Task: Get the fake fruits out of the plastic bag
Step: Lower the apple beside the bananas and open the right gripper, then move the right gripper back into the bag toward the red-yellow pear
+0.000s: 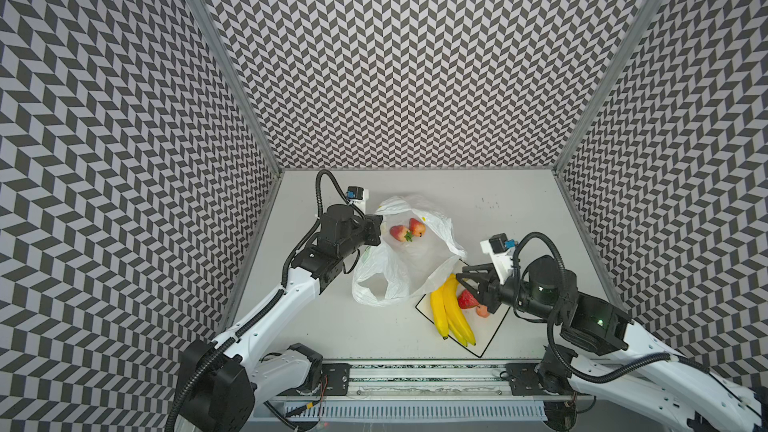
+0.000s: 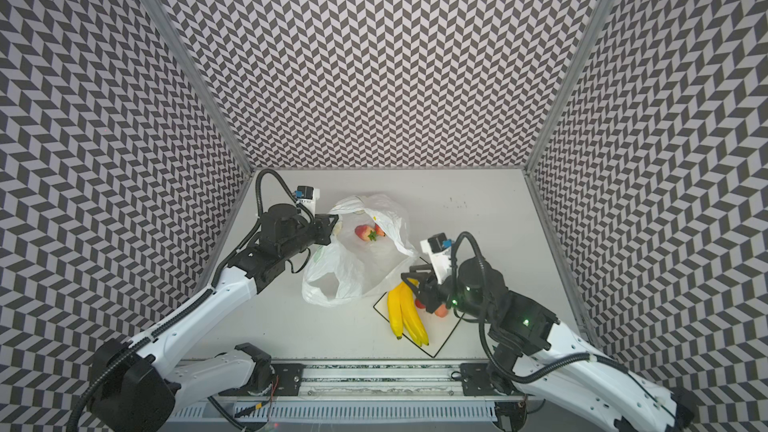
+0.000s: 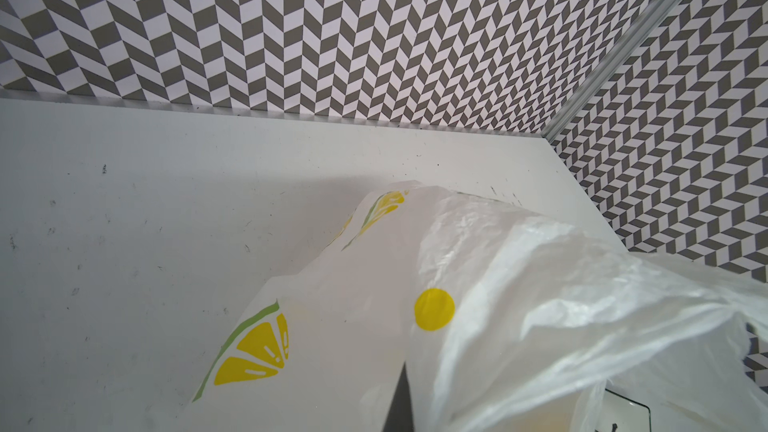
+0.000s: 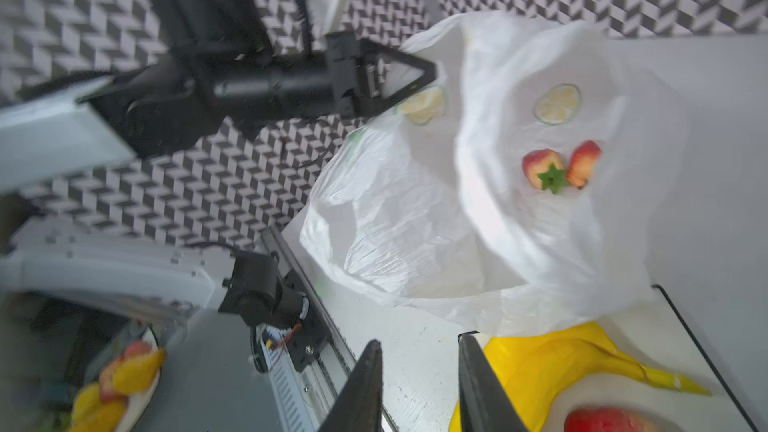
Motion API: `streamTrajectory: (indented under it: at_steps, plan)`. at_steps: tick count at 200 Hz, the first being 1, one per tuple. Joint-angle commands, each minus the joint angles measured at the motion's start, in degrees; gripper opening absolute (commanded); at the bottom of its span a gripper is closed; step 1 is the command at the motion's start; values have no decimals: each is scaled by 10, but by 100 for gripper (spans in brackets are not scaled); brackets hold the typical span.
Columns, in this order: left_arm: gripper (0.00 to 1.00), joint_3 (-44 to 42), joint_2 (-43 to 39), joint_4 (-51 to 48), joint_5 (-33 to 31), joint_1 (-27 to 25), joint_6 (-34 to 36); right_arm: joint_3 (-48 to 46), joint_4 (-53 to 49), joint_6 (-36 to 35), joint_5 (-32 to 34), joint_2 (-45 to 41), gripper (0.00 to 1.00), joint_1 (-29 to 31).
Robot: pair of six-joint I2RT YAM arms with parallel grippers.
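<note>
My left tool (image 1: pixel 377 229) pinches the limp plastic bag (image 1: pixel 415 272) rim. My right tool (image 4: pixel 419 347) stands narrow and empty. The strawberries (image 1: pixel 400 232) look light and slick, so I would grip one across the body.

A pale grey, matt table (image 1: pixel 519 218) is seen in both top views, scuffed and marked with small dark specks (image 1: pixel 490 201) toward 1 o'clock. Two things are laid directly on it. A crinkly translucent white plastic bag (image 1: pixel 415 268) is spread over the middle, reaching toward 11 o'clock, with one handle loop (image 1: pixel 370 288) lying flat toward 7 o'clock. A flat white square plate (image 1: pixel 484 332) with a thin black rim is set cornerwise at about 5 o'clock. Its far corner is covered by the edge of the bag, so the two overlap. The rest of the surface is left bare.
</note>
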Motion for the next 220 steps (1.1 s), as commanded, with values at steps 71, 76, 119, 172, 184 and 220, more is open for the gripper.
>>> streamTrajectory:
  at_steps: [71,76,119,172,184,220]
  plan:
    - [0,28,-5,-20,8,3,11,11,283,-234,282,302,32,97]
    - [0,29,-6,-22,6,3,12,30,267,-218,291,327,32,92]
    - [0,28,-12,-34,2,3,12,105,250,-100,280,463,32,10]
    - [0,35,-7,-31,19,3,10,194,265,72,213,605,46,-76]
    - [0,40,-3,-30,22,1,7,213,265,106,212,631,50,-89]
    - [0,40,0,-30,30,0,6,255,272,184,215,690,61,-115]
